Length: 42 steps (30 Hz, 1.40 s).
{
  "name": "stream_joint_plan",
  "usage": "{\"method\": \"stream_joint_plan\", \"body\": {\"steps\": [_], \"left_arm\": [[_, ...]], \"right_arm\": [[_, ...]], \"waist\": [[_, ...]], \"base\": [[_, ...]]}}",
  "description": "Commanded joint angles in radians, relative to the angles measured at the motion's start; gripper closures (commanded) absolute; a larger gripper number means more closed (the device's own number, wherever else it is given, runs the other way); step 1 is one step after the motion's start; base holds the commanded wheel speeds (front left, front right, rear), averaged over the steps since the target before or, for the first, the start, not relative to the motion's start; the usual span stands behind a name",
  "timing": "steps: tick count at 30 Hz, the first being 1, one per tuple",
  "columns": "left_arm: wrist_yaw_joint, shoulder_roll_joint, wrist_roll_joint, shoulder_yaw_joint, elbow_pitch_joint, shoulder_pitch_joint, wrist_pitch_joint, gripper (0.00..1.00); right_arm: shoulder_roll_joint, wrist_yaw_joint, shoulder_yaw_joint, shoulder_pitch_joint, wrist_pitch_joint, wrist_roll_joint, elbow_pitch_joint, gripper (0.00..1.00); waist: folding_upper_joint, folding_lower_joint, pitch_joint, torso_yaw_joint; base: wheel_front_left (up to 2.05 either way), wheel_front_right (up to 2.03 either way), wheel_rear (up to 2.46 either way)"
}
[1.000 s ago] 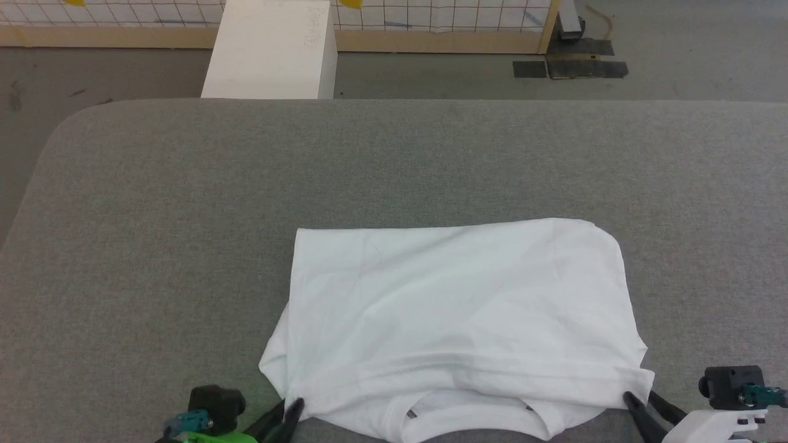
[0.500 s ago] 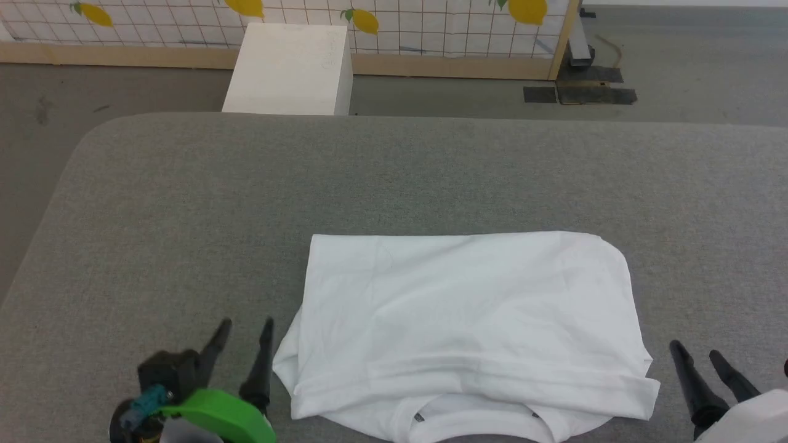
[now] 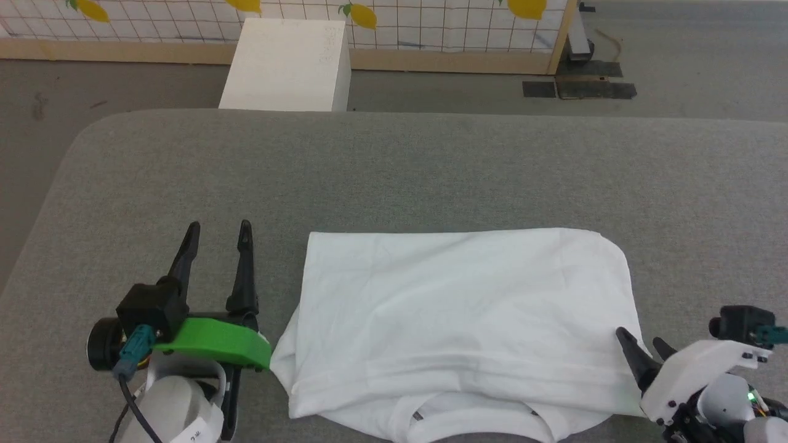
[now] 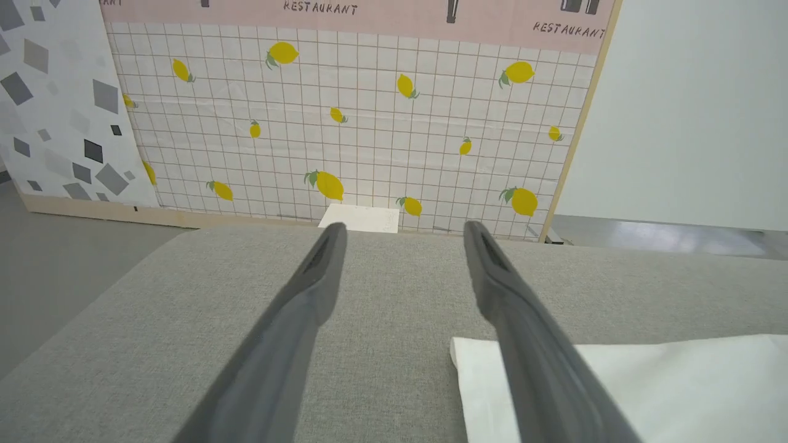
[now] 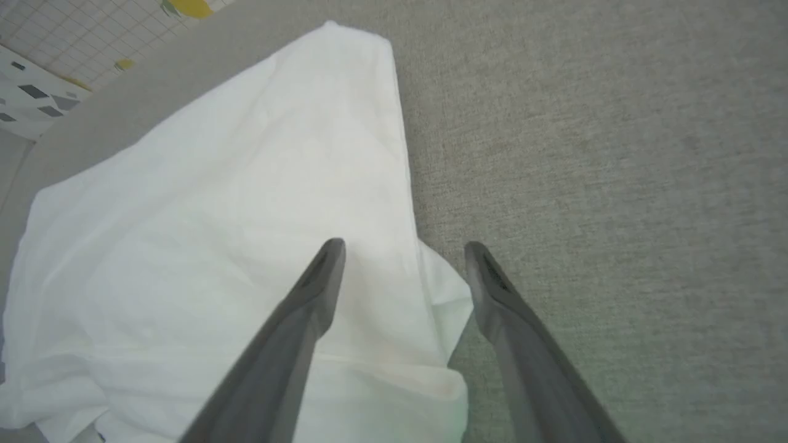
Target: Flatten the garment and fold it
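A grey fabric-topped bench (image 3: 394, 172) has a rounded far-left corner. Beyond its far edge a white box (image 3: 286, 64) stands on grey floor (image 3: 695, 55), backed by a wood-framed, lemon-printed grid panel (image 4: 369, 123). Dark mats (image 3: 578, 89) lie beyond the bench's far right.

The left gripper (image 3: 218, 229) sits toward 8 o'clock of the head view, its two dark fingers (image 3: 245, 264) spread apart and pointing to about 12 o'clock, with a green wrist collar (image 3: 215, 347) and a black camera block (image 3: 151, 311) behind them and the pale forearm (image 3: 172, 400) cut off at 7 o'clock. The right gripper (image 3: 638, 338) is at 4 o'clock, fingers parted and angled toward 11 o'clock out of a white wrist housing (image 3: 695, 369). Each wrist view has its own two fingers rising from 6 o'clock, tips well apart.
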Motion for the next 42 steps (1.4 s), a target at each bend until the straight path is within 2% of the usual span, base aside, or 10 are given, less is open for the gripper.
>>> {"method": "stream_joint_plan", "body": {"steps": [1,6,10,12,15,21,27,33,38,42], "left_arm": [[-0.020,-0.014,0.030,0.018,0.003,-0.026,-0.004,0.00],[-0.072,-0.042,0.092,0.062,0.022,-0.045,-0.004,0.00],[-0.101,-0.064,0.122,0.092,0.036,-0.046,-0.004,0.00],[-0.113,-0.074,0.134,0.104,0.041,-0.043,-0.004,0.00],[-0.126,-0.089,0.150,0.122,0.046,-0.034,-0.004,0.00],[-0.148,-0.109,0.170,0.152,0.057,-0.024,-0.004,0.00],[-0.163,-0.127,0.188,0.172,0.060,-0.018,-0.004,0.00],[-0.173,-0.141,0.197,0.193,0.057,-0.001,-0.004,0.00],[-0.180,-0.148,0.207,0.204,0.058,0.009,-0.005,0.00],[-0.186,-0.152,0.215,0.209,0.059,0.012,-0.005,0.00]], "right_arm": [[0.001,-0.001,0.003,-0.037,0.024,-0.031,0.027,0.00],[0.001,-0.001,0.025,-0.102,0.146,-0.085,0.123,0.00],[0.001,-0.001,0.070,-0.113,0.250,-0.050,0.160,0.02],[0.001,-0.001,0.087,-0.106,0.288,-0.032,0.162,0.53],[0.001,-0.001,0.100,-0.094,0.312,-0.017,0.150,1.00],[0.001,-0.001,0.082,-0.080,0.270,-0.007,0.101,1.00],[0.001,-0.001,-0.062,-0.069,0.195,-0.118,0.047,1.00],[0.001,-0.001,-0.189,-0.031,0.195,-0.226,-0.031,1.00],[0.001,-0.001,-0.177,0.010,0.220,-0.254,-0.119,1.00],[0.001,-0.001,-0.090,0.034,0.232,-0.230,-0.257,1.00]], "waist": [[0.0000,0.0001,0.010,-0.003],[0.0000,0.0001,0.022,-0.007],[0.0000,0.0001,0.022,-0.004],[0.0000,0.0001,0.021,-0.002],[0.0000,0.0001,0.018,-0.001],[0.0000,0.0001,0.016,-0.003],[0.0000,0.0001,0.015,-0.004],[0.0000,0.0001,0.007,-0.007],[0.0000,0.0001,0.004,-0.009],[0.0000,0.0001,0.003,-0.008]], "base": [[0.00,0.00,0.00],[0.00,0.00,0.00],[0.00,0.00,0.00],[0.00,0.00,0.00],[0.00,0.00,0.00],[0.00,0.00,0.00],[0.00,0.00,0.00],[0.00,0.00,0.00],[0.00,0.00,0.00],[0.00,0.00,0.00]]}}
